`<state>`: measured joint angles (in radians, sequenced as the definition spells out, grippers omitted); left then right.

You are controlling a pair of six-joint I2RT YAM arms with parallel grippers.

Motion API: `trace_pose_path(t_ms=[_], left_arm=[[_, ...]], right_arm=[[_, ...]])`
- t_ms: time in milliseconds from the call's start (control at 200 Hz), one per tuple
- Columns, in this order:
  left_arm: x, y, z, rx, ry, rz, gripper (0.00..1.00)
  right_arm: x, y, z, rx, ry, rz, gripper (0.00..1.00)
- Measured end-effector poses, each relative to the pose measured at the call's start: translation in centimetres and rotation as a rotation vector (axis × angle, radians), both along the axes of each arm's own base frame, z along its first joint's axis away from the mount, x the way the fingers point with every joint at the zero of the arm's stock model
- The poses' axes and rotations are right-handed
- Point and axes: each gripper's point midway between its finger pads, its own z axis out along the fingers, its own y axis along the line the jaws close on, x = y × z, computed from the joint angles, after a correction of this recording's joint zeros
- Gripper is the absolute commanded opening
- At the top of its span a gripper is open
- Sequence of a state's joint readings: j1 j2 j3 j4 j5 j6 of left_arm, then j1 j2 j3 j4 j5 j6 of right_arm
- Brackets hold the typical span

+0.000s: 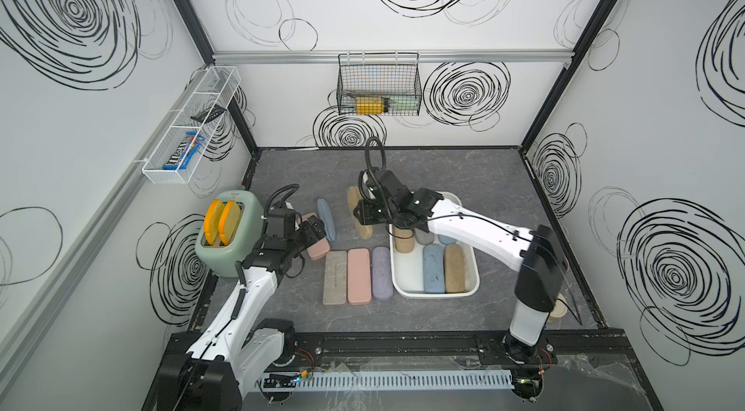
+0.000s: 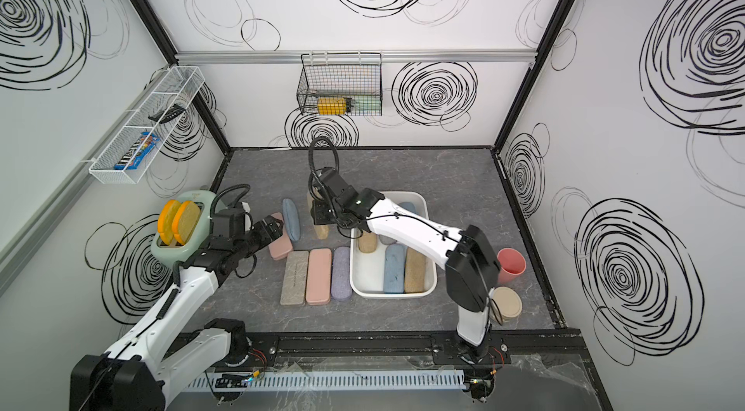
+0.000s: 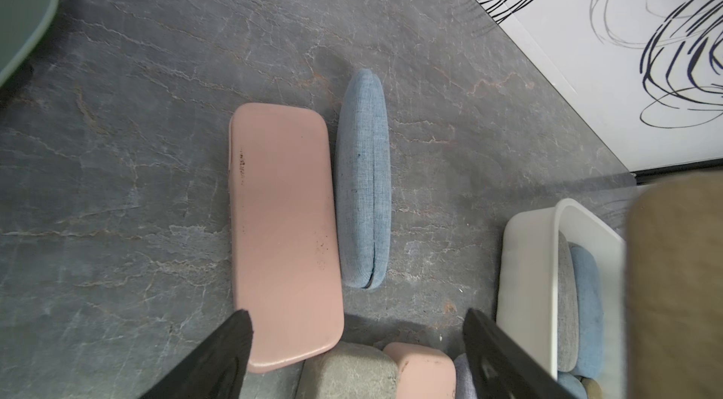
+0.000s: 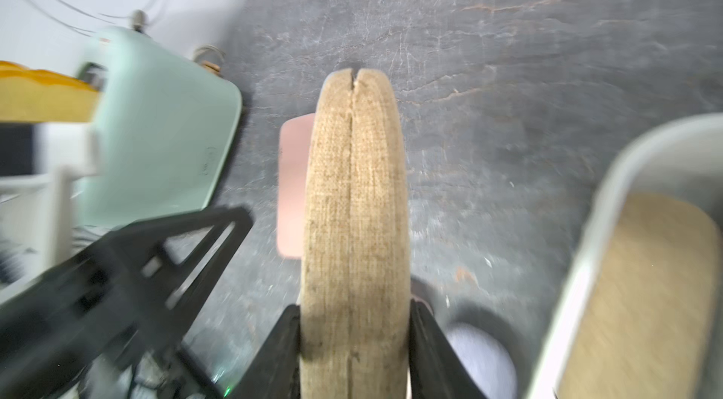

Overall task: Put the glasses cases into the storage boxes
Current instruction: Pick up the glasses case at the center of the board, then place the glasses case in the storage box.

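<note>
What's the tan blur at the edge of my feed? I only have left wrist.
Observer: A tan case, clamped on edge in the shut right gripper.
Operator: Over the tub?
Observer: No. In both top views it is beside the white tub, outside the wall on the left arm's side.
Operator: Room inside?
Observer: Yes; the near corner on that side is bare, next to a blue case.

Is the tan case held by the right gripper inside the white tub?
Outside: the right gripper grips the tan case over the table, beside the white tub.
</note>
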<state>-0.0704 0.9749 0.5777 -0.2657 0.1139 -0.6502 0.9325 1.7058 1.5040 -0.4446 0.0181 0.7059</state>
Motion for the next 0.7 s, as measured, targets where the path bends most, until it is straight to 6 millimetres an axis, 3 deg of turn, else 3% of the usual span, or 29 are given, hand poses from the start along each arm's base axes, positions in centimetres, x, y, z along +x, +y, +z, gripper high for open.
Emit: trace_pose_path(t_ms=[80, 150, 255, 315, 701], left_arm=[[0.0, -0.3, 0.0, -0.001, 0.001, -0.01, 0.88], [-0.1, -0.5, 0.0, -0.001, 0.001, -0.016, 0.89], [-0.1, -0.5, 0.0, -0.001, 0.001, -0.018, 0.89], [-0.1, -0.6, 0.0, -0.001, 0.002, -0.02, 0.89], [-0.2, -1.1, -0.1, 0.008, 0.002, -0.038, 0.89]], right_arm=[[-1.9, -2.9, 1.4, 0.057, 0.006, -0.031, 0.43], [-3.6, -5.8, 1.4, 0.096, 0.021, -0.066, 0.45], [-5.6, -10.3, 0.1, 0.151, 0.076, -0.135, 0.45], [-6.4, -11.9, -0.9, 0.174, 0.115, -0.168, 0.44], [-11.1, -14.4, -7.2, 0.315, 0.416, -0.222, 0.42]])
